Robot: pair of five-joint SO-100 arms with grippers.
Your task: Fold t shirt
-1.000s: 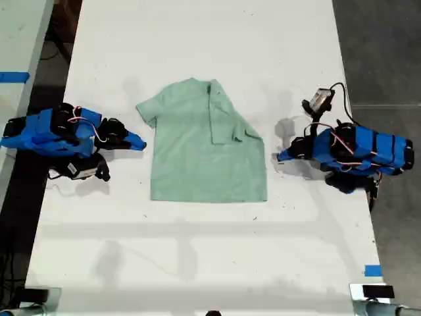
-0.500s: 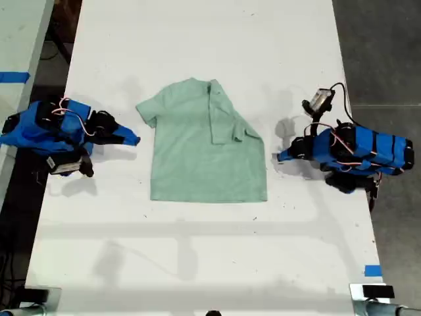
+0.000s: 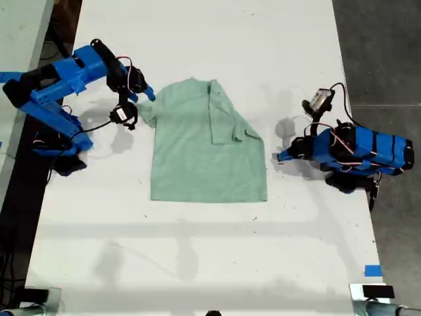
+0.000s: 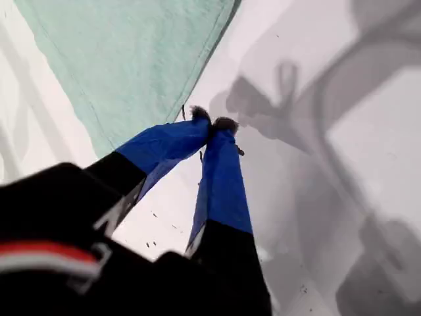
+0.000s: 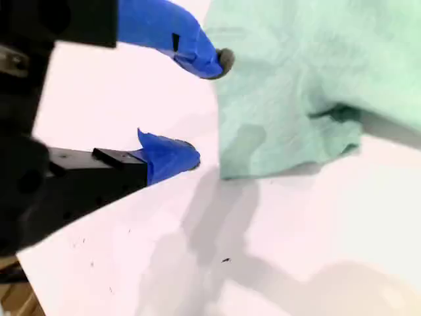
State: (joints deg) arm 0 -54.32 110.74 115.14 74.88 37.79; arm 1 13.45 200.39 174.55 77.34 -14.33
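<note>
My second gripper [image 3: 146, 92] has swung up from beside the t shirt [image 3: 204, 141] to its spread sleeve since half a second ago, arm raised and stretched, fingers [image 5: 214, 59] spread beside the sleeve edge. My first gripper [image 3: 279, 157] stays low beside the shirt's opposite, folded-in side, fingertips pressed together on nothing. The shirt lies flat mid-table [image 3: 210, 263].

In both wrist views the t shirt [image 4: 138, 59] runs off the frame, so only part of it shows. The folded-over sleeve in the exterior view hides the cloth beneath. My first hand [image 4: 212, 124] blocks the worktop [image 4: 342, 151] behind its dark, blurred body
</note>
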